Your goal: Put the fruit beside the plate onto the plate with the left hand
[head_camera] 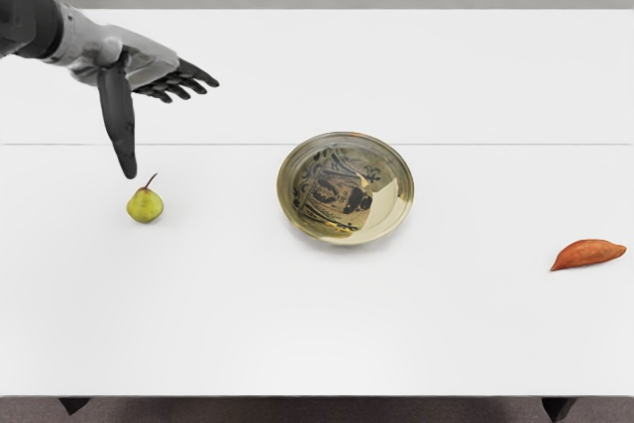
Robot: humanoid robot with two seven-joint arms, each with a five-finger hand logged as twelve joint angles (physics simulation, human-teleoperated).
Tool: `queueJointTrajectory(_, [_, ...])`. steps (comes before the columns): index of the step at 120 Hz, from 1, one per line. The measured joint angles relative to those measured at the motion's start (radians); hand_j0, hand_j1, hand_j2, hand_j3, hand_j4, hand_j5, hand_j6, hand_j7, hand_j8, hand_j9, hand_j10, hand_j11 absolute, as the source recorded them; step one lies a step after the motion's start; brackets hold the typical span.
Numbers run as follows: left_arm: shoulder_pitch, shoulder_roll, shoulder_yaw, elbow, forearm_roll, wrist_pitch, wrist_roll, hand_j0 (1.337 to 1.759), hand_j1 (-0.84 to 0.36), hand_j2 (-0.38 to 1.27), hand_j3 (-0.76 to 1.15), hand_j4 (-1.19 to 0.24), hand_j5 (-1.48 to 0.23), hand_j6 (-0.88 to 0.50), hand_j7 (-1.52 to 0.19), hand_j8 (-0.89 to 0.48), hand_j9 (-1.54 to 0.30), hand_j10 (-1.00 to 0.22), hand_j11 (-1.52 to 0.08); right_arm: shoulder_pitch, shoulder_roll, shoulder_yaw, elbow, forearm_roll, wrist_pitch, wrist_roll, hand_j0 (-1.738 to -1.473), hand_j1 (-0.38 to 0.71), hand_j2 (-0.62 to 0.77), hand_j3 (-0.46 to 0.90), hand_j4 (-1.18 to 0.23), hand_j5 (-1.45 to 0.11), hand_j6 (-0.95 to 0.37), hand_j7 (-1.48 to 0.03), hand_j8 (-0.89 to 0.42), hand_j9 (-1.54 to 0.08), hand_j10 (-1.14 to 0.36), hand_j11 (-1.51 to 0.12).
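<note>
A small green pear (145, 205) with a short stem stands on the white table, left of the plate. The plate (390, 217) is a glossy olive-gold dish with a dark painted pattern, near the table's middle, with nothing on it. My left hand (149, 96) reaches in from the upper left and hovers above and behind the pear. Its fingers are spread, the thumb pointing down toward the pear, and it holds nothing. It does not touch the pear.
An orange-brown sweet potato (588, 254) lies at the far right of the table (317, 324). A seam line runs across the table behind the plate. The table's front edge is near the bottom of the view.
</note>
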Motion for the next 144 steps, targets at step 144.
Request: queueJointTrajectory(144, [0.439,-0.116,-0.163,-0.208,-0.067,1.029,0.233,1.658,0.35,0.0,0.0,0.0,0.0,0.0,0.0,0.0,0.0,0.0,0.0,0.0,0.0,0.0,0.0,0.0,0.0,0.0,-1.658,-0.34,0.0,0.0,-0.01,-0.01,-0.01,-0.01,-0.01,-0.01,-0.01,-0.01])
